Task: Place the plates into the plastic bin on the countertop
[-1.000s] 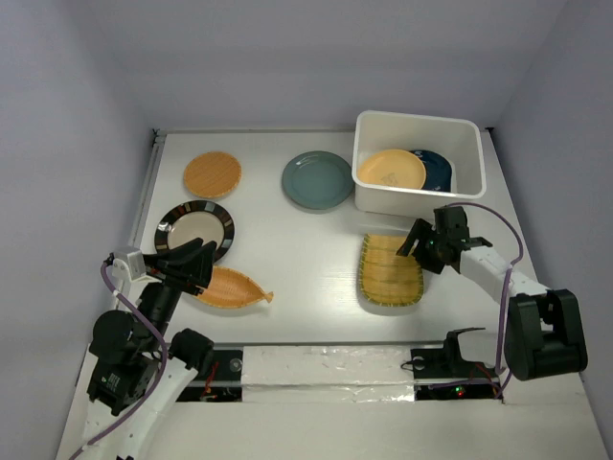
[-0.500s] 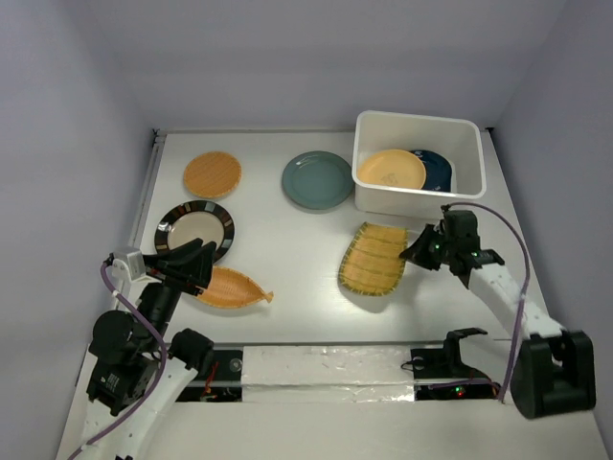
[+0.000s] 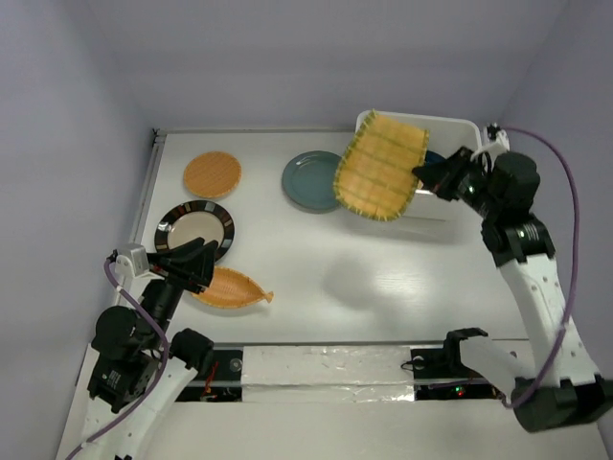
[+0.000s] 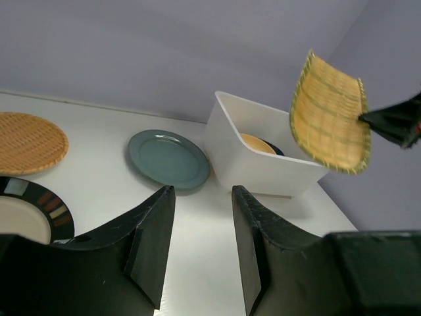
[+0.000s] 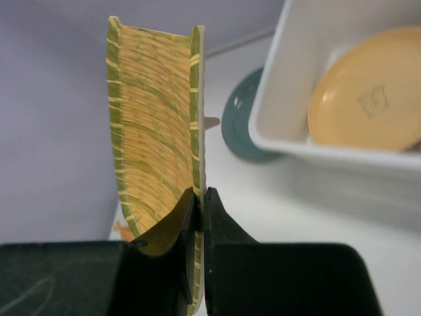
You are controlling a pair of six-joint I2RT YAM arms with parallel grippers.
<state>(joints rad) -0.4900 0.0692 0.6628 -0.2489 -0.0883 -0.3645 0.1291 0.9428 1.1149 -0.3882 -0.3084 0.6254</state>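
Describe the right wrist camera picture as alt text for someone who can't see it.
The right gripper pinches the rim of the ribbed yellow oblong plate, held on edge aloft. Beyond it, the white plastic bin holds a round yellow plate, with a grey-teal plate beside the bin.

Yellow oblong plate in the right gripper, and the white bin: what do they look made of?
The yellow oblong plate looks woven, bamboo or a moulded imitation: fine ribbed weave, green-striped edges, matte. The white bin looks like smooth plastic with a slight sheen, thin walled.
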